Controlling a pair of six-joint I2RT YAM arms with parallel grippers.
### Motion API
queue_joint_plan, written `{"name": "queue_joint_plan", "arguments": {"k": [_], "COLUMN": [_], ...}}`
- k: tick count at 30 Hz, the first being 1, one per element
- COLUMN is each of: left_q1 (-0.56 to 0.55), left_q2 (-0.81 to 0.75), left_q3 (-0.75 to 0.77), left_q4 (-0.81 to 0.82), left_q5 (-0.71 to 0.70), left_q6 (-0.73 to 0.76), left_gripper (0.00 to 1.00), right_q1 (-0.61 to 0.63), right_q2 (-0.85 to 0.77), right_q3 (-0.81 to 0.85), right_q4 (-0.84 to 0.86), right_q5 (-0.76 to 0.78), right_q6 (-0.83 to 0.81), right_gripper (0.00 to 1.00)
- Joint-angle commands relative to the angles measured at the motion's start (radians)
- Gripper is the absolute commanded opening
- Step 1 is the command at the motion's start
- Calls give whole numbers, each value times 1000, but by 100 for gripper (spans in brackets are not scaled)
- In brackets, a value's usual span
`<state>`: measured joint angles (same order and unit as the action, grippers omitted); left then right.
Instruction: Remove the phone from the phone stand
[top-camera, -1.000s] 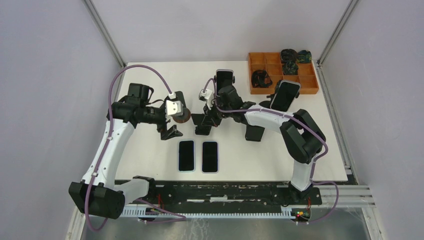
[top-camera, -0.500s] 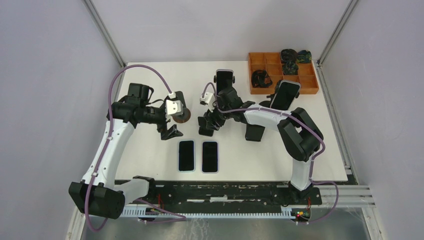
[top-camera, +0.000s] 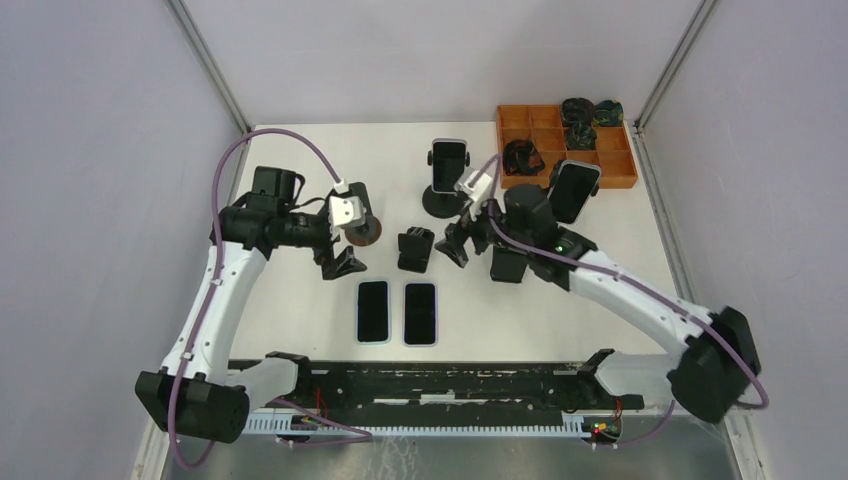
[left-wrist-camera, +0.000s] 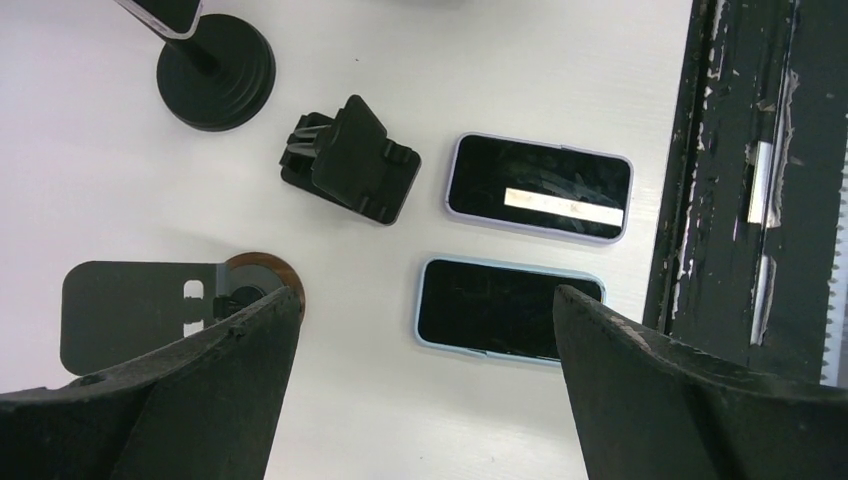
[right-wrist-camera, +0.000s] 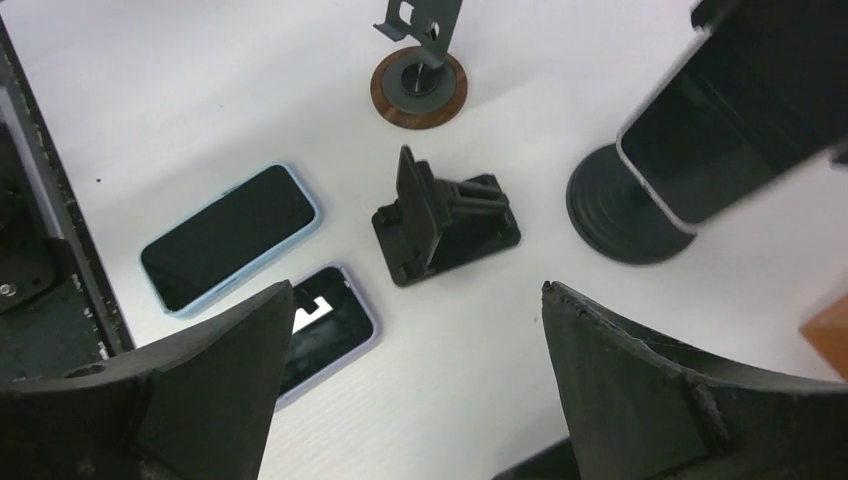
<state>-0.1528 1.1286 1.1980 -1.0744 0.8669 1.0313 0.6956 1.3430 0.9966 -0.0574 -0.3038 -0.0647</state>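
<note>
Setting: robotics lab, enclosed test cell (nothing domestic about it).

Evidence:
- White worktop (top-camera: 300, 170) boxed in by plain grey wall panels (top-camera: 100, 150) held on aluminium frame struts (top-camera: 207, 65).
- Left arm (top-camera: 215, 300) and right arm (top-camera: 640, 297) are both bolted to a scuffed black mounting rail (top-camera: 450, 385) at the near edge.
- A purple cable (top-camera: 280, 133) runs exposed in a loop over the left arm.
- Props are set out in multiples, like test samples: flat phones (top-camera: 372, 311), a phone on a stand (top-camera: 449, 160) and a folding stand (top-camera: 414, 248).
- An orange compartment tray (top-camera: 620, 181) at the far right corner holds dark small parts (top-camera: 578, 110).
</note>
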Motion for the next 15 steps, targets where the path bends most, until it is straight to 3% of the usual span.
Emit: {"name": "queue_joint_plan", "arguments": {"k": [1,9,15], "left_q1": [1,6,6], "left_q2": [-18,-75,-60], "left_q3": [68,90,100], "left_q4": [58,318,269], "left_q5": [-30,-248,-272], "left_q6": [-135,-481,-497], "left_gripper": [100,100,100], "right_q1": [-1,-23,-74], "right_q2": [-194,-492,-542], "right_q3": [-184,-426,-536], "right_q4": [15,-92,-105], "right_q5": [121,344,408], "right_q6": [172,307,391], "right_gripper": [98,98,98]}}
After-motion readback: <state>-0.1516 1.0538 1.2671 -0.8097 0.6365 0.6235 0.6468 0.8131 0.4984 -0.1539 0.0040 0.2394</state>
